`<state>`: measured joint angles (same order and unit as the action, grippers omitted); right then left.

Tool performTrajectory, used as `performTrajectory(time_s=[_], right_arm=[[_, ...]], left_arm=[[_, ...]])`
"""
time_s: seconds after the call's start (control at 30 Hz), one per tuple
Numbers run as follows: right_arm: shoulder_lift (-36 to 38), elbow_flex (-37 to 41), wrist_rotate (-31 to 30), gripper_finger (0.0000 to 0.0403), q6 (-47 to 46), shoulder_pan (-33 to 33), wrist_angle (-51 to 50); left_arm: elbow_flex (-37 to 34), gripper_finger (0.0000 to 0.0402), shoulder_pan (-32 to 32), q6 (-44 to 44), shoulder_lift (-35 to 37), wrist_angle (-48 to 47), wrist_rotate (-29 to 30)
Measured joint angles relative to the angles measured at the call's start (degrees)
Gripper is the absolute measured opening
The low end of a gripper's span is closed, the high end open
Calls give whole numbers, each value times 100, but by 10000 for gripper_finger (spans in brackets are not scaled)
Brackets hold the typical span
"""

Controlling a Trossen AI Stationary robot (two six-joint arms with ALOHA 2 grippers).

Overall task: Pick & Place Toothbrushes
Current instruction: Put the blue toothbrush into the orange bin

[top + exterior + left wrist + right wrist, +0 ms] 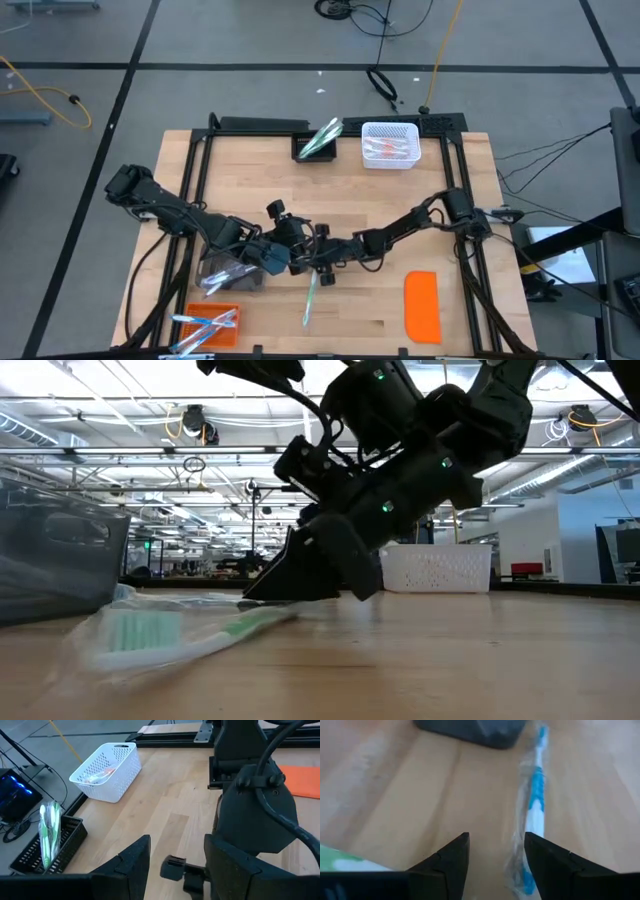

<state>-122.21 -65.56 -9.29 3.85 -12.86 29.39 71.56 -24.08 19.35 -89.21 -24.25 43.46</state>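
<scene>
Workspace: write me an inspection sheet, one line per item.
Surface: wooden table, black frame rails.
Job's things: green toothbrush lying loose mid-table; blue toothbrush wrapped, on the wood; more in black tray, white basket and orange bin.
Clutter: orange lid, flat.
Grippers: left gripper open; right gripper open above the wood.
Cables: yellow cable on the floor.
Surroundings: open workshop hall.

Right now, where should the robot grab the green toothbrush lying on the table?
Probably around the middle of the green toothbrush. It lies flat and alone on the bare wood of the table, handle running away from the front edge. The right end effector, open just above its far end, could drop straight down with one finger on each long side; a grip at the tips might tilt it.
</scene>
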Motion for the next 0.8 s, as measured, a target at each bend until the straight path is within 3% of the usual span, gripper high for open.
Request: performTrajectory(time_s=[0.37, 0.8], right_arm=[[249, -2, -108, 170, 333, -33, -42], [249, 4, 35, 171, -33, 355, -448]], left_arm=[[1, 189, 0, -15, 0, -2, -4], [-1, 189, 0, -13, 0, -4, -4]])
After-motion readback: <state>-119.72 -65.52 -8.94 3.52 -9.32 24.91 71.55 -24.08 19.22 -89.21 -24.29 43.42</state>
